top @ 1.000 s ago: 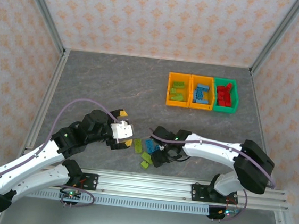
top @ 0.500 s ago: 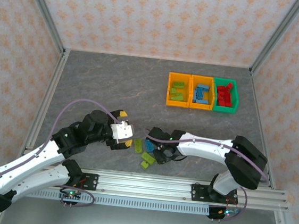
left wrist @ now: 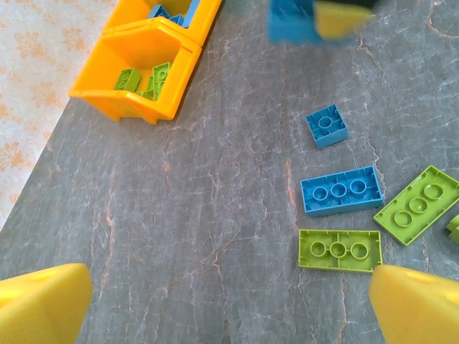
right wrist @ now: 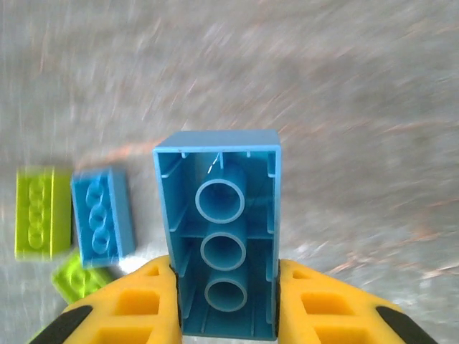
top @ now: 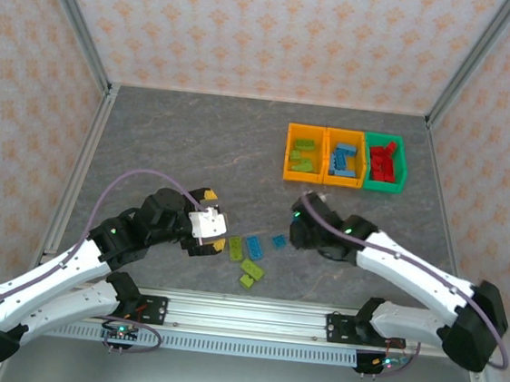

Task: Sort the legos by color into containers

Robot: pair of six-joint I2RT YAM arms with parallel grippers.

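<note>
- R pincer: clamped on a blue brick, pads on its long sides, long axis pointing out past the tips.
- Brick looks clear of the counter (wrist view's blurred, so not certain).
- Target: middle orange bin w/ blues inside, lying farther back and slightly right of the R pincer; R arm is nearer.
- L pincer: wide open, empty, over the loose legos.

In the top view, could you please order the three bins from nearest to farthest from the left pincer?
1. Orange rectangular plastic bin, left end.
2. Second orange rectangular plastic bin, middle.
3. Green rectangular plastic bin, right end.
</note>
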